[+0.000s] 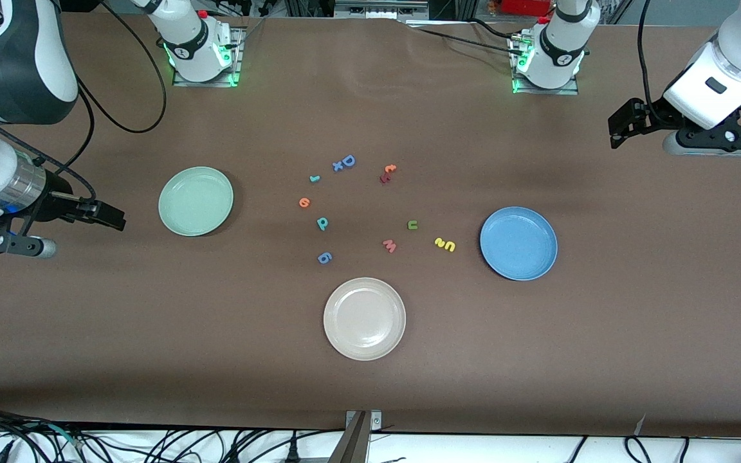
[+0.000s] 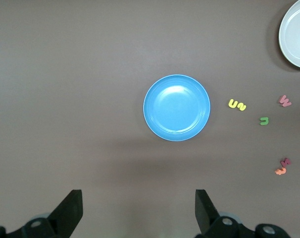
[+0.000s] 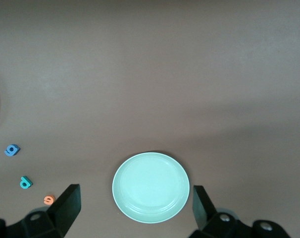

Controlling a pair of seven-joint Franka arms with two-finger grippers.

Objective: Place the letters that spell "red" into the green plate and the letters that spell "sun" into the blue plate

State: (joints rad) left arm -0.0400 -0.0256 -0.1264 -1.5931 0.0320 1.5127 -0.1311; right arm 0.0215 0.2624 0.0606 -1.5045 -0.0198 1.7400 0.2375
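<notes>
A brown table (image 1: 370, 386) carries three plates and a loose scatter of tiny foam letters between them. The green plate (image 1: 195, 200) sits toward the right arm's end, the blue plate (image 1: 518, 243) toward the left arm's end, and a cream plate (image 1: 365, 318) lies nearest the front camera; all three hold nothing.

The orange "e" (image 1: 305, 202), the teal "d" (image 1: 322, 223) and the small teal "r" (image 1: 314, 178) lie on the table between the green plate and the middle. The dark green "u" (image 1: 412, 224) lies apart from the two yellow letters (image 1: 444, 244), which touch each other just beside the blue plate.

Among them lie a blue "D" (image 1: 347, 162) with a small blue cross touching it, a blue "6" (image 1: 325, 258), a pink "w" (image 1: 390, 245), and an orange and a dark red piece (image 1: 387, 173) touching.

The right gripper (image 1: 110, 215) hangs over bare table beside the green plate, fingers apart and holding nothing. The left gripper (image 1: 616, 132) hangs near the table's edge at its own end, fingers likewise spread wide and holding nothing.
</notes>
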